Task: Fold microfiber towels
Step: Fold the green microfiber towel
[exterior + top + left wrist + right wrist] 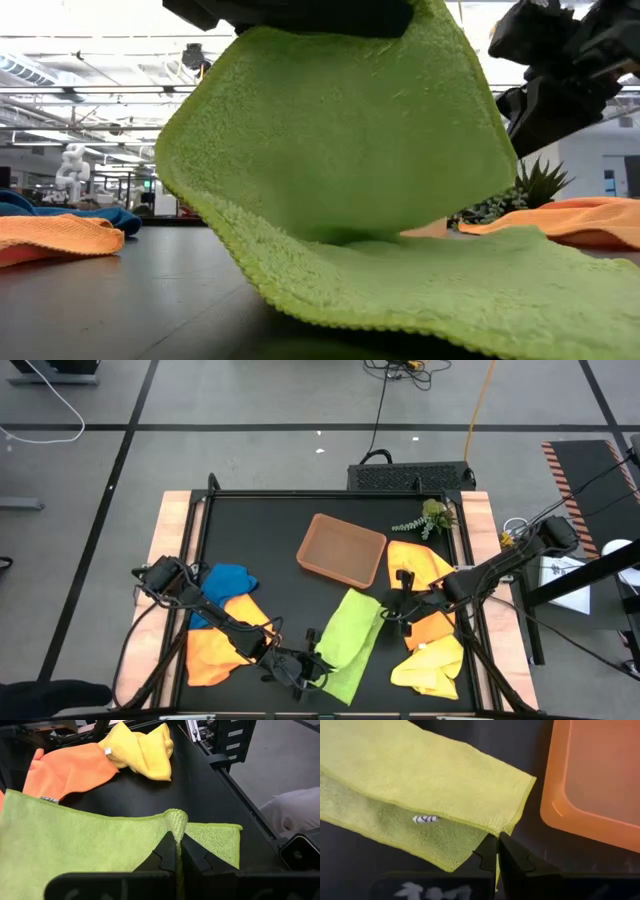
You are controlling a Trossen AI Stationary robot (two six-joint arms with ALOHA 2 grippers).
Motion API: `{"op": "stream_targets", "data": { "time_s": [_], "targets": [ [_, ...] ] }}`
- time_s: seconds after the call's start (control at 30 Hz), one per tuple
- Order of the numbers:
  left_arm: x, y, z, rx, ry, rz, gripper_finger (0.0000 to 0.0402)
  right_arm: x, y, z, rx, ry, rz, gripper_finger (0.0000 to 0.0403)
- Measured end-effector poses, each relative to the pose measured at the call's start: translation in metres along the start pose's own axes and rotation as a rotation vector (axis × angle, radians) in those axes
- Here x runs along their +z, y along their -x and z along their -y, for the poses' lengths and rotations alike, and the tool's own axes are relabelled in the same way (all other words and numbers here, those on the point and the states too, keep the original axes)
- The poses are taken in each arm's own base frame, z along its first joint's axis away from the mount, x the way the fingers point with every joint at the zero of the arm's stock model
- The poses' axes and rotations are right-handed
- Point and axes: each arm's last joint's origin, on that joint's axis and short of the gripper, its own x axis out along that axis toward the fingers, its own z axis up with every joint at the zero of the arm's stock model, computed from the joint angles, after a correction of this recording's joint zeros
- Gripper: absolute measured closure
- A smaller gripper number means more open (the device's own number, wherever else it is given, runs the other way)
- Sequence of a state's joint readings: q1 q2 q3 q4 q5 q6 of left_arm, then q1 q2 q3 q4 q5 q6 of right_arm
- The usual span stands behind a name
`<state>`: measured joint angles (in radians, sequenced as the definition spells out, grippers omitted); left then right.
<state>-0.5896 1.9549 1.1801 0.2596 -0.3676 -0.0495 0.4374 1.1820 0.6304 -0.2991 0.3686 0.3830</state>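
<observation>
The left end effector is closed on the near edge of the lime green towel, with the cloth bunched into a small ridge between its fingers. It sits at the near centre of the table, just left of the towel's near end. The right end effector is closed on a corner of the same towel, pinching a doubled layer at the towel's far right end, just beside the near right corner of the brown tray. The towel spans the gap between the two end effectors. In the low view, its near end is held up in a broad flap while its lower layer lies flat on the table.

Left of the green towel, an orange towel lies on the table under the left arm, with a blue towel touching its far side. Right of the green towel, a second orange towel and a yellow towel lie crumpled along the right side of the table. A small plant sprig rests near the far right corner, beyond the tray.
</observation>
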Motion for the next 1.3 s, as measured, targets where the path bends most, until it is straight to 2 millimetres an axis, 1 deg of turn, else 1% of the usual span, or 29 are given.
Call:
{"op": "stream_targets", "data": {
  "time_s": [0.17,0.27,0.33,0.5,0.67,0.8,0.97,1.03,1.17,1.3],
  "targets": [
    [0.0,0.0,0.0,0.0,-0.017,0.0,0.0388,-0.003,0.001,0.001,-0.008,-0.012,-0.025,0.0402],
    [0.001,0.0,0.0,-0.001,-0.015,0.008,0.0395,-0.005,0.001,0.002,-0.018,-0.022,-0.049,0.0402],
    [0.004,0.001,0.0,-0.005,-0.009,0.028,0.0397,-0.006,0.001,0.003,-0.024,-0.023,-0.063,0.0402],
    [0.01,0.001,0.001,-0.061,0.006,0.085,0.0386,-0.008,0.002,0.004,-0.03,-0.017,-0.079,0.0402],
    [0.009,0.0,0.001,-0.079,0.01,0.086,0.0397,-0.009,0.002,0.003,-0.003,-0.015,-0.104,0.0403],
    [0.005,-0.004,0.001,-0.087,0.017,0.073,0.0388,-0.014,0.002,0.004,0.007,-0.027,-0.158,0.0403],
    [0.002,-0.011,0.001,-0.108,0.036,0.102,0.0382,-0.018,0.003,0.005,0.004,-0.047,-0.205,0.0403],
    [-0.001,-0.018,0.002,-0.133,0.049,0.112,0.0387,-0.018,0.002,0.005,0.003,-0.046,-0.207,0.0403],
    [-0.006,-0.024,0.001,-0.14,0.059,0.118,0.0397,-0.018,-0.002,0.004,0.003,-0.04,-0.207,0.0403],
    [-0.009,-0.026,0.0,-0.138,0.059,0.105,0.0378,-0.019,-0.007,0.001,0.016,-0.035,-0.231,0.0403]
  ]
}}
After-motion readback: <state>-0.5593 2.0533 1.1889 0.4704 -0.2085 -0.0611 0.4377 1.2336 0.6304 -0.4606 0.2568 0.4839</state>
